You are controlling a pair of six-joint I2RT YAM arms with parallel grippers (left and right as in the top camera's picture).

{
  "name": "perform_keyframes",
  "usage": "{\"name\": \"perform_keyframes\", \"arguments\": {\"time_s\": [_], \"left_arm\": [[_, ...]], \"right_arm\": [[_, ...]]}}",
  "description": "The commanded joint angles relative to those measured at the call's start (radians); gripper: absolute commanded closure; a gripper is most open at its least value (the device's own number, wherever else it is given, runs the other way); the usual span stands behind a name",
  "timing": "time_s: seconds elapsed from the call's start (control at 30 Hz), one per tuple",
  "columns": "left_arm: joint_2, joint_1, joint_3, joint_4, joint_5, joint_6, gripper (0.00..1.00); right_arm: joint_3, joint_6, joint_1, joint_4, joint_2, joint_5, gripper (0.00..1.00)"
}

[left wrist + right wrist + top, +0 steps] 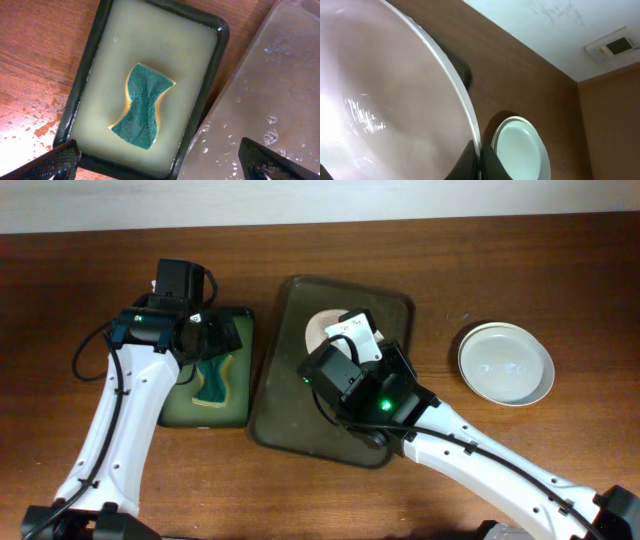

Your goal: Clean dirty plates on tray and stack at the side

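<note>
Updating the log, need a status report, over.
Left gripper open over sponge in basin. Right gripper shut on plate rim, above tray. Second plate aside on table. Nothing blocking.

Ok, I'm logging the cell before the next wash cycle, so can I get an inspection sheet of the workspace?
Surface: wooden table, water droplets beside the sponge tray.
Job's things: plate held over the large tray; white plate on the table to the right; sponge lying in the soapy sponge tray.
Clutter: nothing seen.
Grippers: left gripper open above the sponge; right gripper shut on the plate's rim.
Cables: black cable looping beside the left arm.
Surroundings: pale wall behind the table.
</note>
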Motion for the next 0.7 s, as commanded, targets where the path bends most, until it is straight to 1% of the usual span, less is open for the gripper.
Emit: {"name": "perform_keyframes", "arguments": {"time_s": [0.0, 0.1, 0.2, 0.3, 0.37, 0.4, 0.47, 0.5, 0.67], "left_arm": [[-0.006, 0.0, 0.016, 0.001, 0.006, -0.016, 0.0], [-0.006, 0.0, 0.015, 0.001, 0.006, -0.016, 0.01], [-0.006, 0.0, 0.016, 0.001, 0.006, -0.016, 0.01], [-0.006, 0.0, 0.016, 0.001, 0.006, -0.016, 0.0], [-0.006, 0.0, 0.016, 0.001, 0.006, -0.016, 0.01], [-0.006, 0.0, 0.016, 0.001, 0.006, -0.016, 0.01], [-0.006, 0.0, 0.016, 0.001, 0.006, -0.016, 0.01], [-0.006, 0.0, 0.016, 0.001, 0.006, -0.016, 0.01], [-0.006, 0.0, 0.016, 0.001, 0.006, -0.016, 0.01]], "right_arm": [[0.01, 0.008, 0.003, 0.023, -0.006, 0.058, 0.96], [0.01, 0.005, -0.027, 0.016, -0.006, 0.056, 0.96], [0.01, -0.052, -0.029, 0.015, -0.006, 0.056, 0.96], [0.01, -0.154, -0.029, 0.021, -0.006, 0.058, 0.96], [0.01, -0.154, -0.029, 0.02, -0.006, 0.071, 0.96], [0.01, -0.153, -0.029, 0.02, -0.006, 0.103, 0.96], [0.01, -0.153, -0.029, 0.05, -0.006, 0.355, 0.96], [0.01, -0.153, -0.029, 0.056, -0.006, 0.393, 0.96], [0.01, -0.153, -0.027, 0.047, -0.006, 0.386, 0.96]]}}
